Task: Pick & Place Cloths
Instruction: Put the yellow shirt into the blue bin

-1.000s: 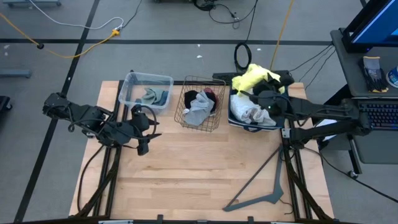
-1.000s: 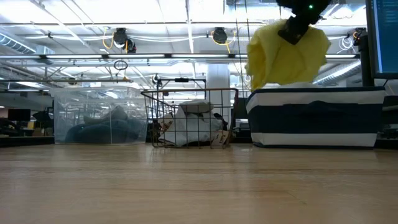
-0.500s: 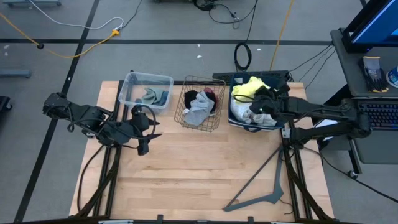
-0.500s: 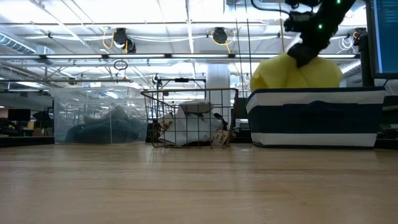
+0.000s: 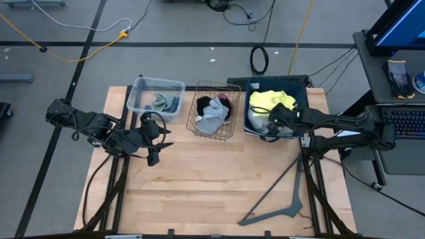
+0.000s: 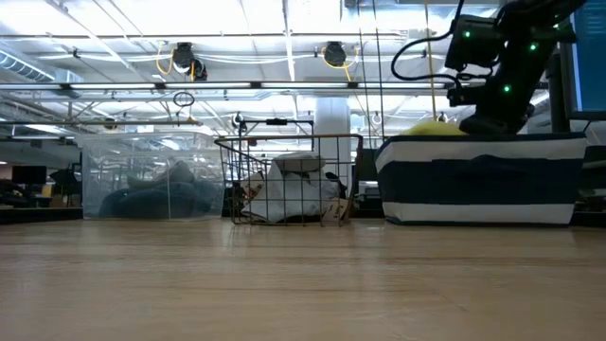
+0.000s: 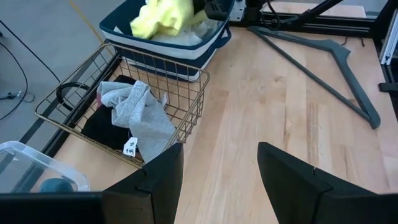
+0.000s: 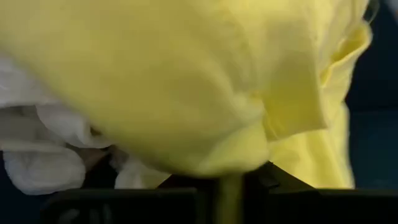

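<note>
Here the right jaws (image 5: 273, 118) sit down inside the striped bin (image 5: 300, 101), pinched on the yellow cloth (image 5: 271, 101), which lies over the white cloth (image 8: 43, 149). The left jaws (image 7: 217, 171) gape, holding nothing, above the bench (image 5: 212, 179) near the wire basket (image 5: 214, 110).

A crumpled yellow cloth (image 5: 271, 100) is heaped over a white cloth (image 5: 255, 121) in the striped bin. Light grey (image 5: 212, 118), black (image 5: 208, 103) and maroon (image 5: 224, 99) cloths are piled in the wire basket; grey-green ones (image 5: 165, 103) lie in the clear tub.

Grey floor (image 5: 186, 26), bright ceiling lights (image 6: 180, 59)
</note>
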Robot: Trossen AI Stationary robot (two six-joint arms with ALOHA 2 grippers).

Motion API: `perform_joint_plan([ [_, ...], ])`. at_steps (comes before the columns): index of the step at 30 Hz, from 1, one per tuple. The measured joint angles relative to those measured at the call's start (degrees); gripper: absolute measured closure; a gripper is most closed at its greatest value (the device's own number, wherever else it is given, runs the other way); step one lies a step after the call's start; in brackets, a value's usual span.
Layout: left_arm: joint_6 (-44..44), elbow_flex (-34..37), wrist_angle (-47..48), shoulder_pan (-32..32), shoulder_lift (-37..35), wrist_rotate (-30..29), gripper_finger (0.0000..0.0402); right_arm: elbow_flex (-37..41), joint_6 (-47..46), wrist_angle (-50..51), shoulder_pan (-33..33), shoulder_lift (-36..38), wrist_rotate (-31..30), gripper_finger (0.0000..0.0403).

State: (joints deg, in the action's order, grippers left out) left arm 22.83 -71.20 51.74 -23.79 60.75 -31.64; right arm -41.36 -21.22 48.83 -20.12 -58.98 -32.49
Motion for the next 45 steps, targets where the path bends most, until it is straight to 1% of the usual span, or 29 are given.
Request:
perform_joint_plan([
  [3,-0.29,0.00,-1.22,0.00,-0.01,0.04,0.0192,0.11,1.12,-1.25,-1.08,0.00,2.69,0.0376],
  [8,-1.35,0.00,-2.49,0.00,-0.02,0.13,0.0192,0.11,2.68,-1.98,-3.54,-0.51,9.37,0.0376],
  [12,-1.25,0.00,-2.49,-0.02,-0.02,1.27,0.0192,0.11,2.57,-2.40,-4.30,-1.03,10.11,0.0371],
  [14,-1.22,0.00,-2.47,-0.02,0.00,2.35,0.0192,0.19,2.59,-3.10,-4.13,-0.67,10.18,0.0344],
  [16,-1.20,0.00,-2.40,-0.02,0.00,3.34,0.0192,0.21,2.53,-3.94,-4.09,-0.21,10.44,0.0307],
  [21,-1.36,0.00,-1.97,-0.78,-0.01,3.63,0.0192,0.24,2.80,-3.65,-4.06,1.35,11.50,0.0222],
  [24,-1.32,0.50,-2.26,-2.11,-0.19,3.63,0.0192,0.30,3.90,-2.90,-4.02,3.22,15.83,0.0187],
  [27,0.12,2.53,-2.51,-3.92,-1.28,3.51,0.0192,0.30,2.91,-2.94,-4.03,5.83,19.65,0.0166],
  [30,2.60,6.25,-4.94,-5.80,-3.27,2.84,0.0192,0.30,2.25,-2.91,-4.02,8.46,21.04,0.0159],
  [32,2.81,9.65,-8.90,-7.05,-5.15,2.83,0.0192,0.30,1.46,-3.01,-4.02,10.38,20.92,0.0158],
  [39,3.19,21.24,-19.50,-9.49,-13.39,3.11,0.0192,0.30,-1.86,-6.25,-4.02,16.81,20.90,0.0174],
  [45,3.21,28.37,-25.04,-10.47,-18.18,3.15,0.0192,0.30,-0.97,-13.20,-4.02,19.50,20.81,0.0185],
])
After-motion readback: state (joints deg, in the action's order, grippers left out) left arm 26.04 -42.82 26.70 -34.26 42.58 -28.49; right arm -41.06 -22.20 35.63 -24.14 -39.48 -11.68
